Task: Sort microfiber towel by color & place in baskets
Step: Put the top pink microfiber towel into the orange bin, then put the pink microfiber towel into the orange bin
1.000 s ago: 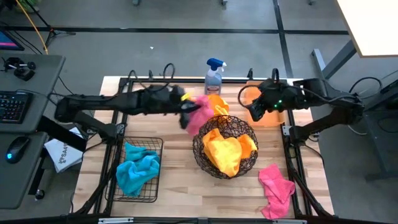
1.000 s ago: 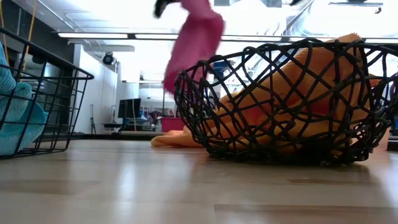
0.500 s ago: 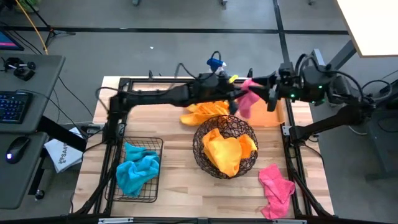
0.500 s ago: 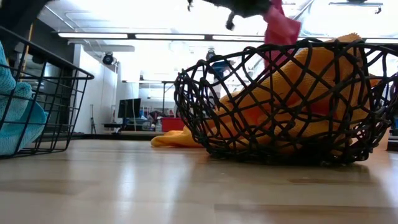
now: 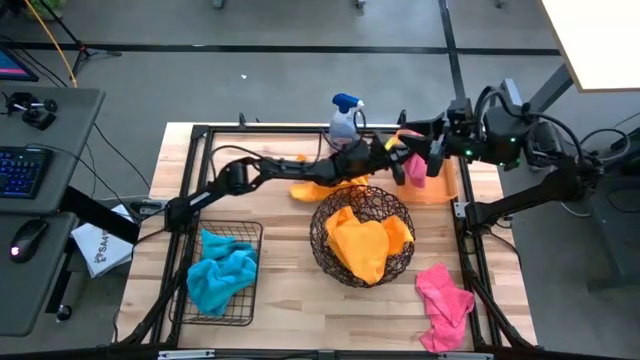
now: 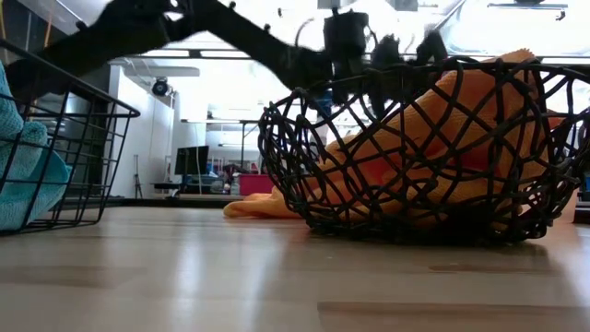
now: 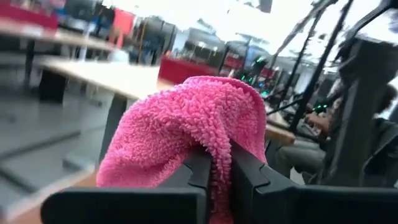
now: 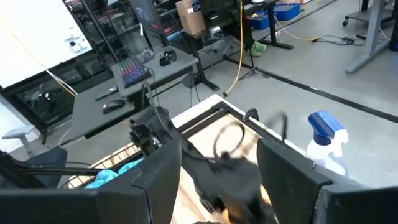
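The left gripper (image 5: 393, 152) sat at the upper centre of the high view, its fingers (image 7: 199, 171) clamped on a pink towel (image 7: 186, 134) that hung just at the near edge of the orange tray (image 5: 446, 186). The right gripper (image 5: 432, 155) hovered close beside it with its fingers (image 8: 155, 180) spread wide and empty.

To do this step well, I judged the left arm should carry the cloth fully over the tray before letting go, keeping clear of the right gripper and the spray bottle (image 5: 345, 118).

Compared with half a second earlier, the left arm had bent and drawn in, and the pink towel sat lower and nearer the tray. The round basket (image 5: 362, 235) of orange cloths, the black wire basket (image 5: 222, 275) of teal ones and a second pink towel (image 5: 443, 300) at lower right lay unchanged.
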Motion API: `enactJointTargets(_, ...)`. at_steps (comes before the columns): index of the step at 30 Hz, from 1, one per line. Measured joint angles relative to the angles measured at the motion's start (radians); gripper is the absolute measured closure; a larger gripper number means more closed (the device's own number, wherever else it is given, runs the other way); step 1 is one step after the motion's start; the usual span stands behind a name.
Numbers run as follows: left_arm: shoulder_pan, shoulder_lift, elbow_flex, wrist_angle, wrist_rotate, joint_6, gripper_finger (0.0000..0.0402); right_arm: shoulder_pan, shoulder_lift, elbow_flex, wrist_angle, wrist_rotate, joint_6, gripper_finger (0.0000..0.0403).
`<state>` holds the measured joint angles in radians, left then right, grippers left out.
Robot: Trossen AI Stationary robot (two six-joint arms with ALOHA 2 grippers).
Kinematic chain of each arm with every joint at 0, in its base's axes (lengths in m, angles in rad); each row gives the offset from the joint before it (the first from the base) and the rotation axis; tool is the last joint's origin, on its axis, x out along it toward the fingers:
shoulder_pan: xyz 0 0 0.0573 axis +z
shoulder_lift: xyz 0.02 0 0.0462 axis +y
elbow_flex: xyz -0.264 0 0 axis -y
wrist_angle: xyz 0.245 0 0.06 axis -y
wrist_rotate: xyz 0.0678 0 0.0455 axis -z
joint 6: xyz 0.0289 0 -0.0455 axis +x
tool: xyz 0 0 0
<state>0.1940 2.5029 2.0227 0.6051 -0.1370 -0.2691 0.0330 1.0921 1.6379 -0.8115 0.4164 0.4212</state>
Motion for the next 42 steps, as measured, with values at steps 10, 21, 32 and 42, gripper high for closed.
enactJointTargets(10,-0.007,0.049,0.0,-0.169,0.055,-0.079,0.0327,0.0,0.007,0.0,-0.001,0.001,0.026,0.0196)
enactJointTargets(21,0.018,-0.038,0.0,-0.288,0.233,-0.039,0.0207,-0.051,0.006,0.0,-0.405,0.13,0.289,0.0196)
enactJointTargets(32,0.153,-0.299,-0.001,-0.706,0.568,0.08,0.0183,-0.226,-0.051,-0.122,-0.677,-0.028,0.659,0.0196)
enactJointTargets(42,0.2,-0.765,-0.296,-0.831,0.704,0.088,0.0183,-0.048,-0.124,-0.648,-0.502,-0.868,0.74,0.0196)
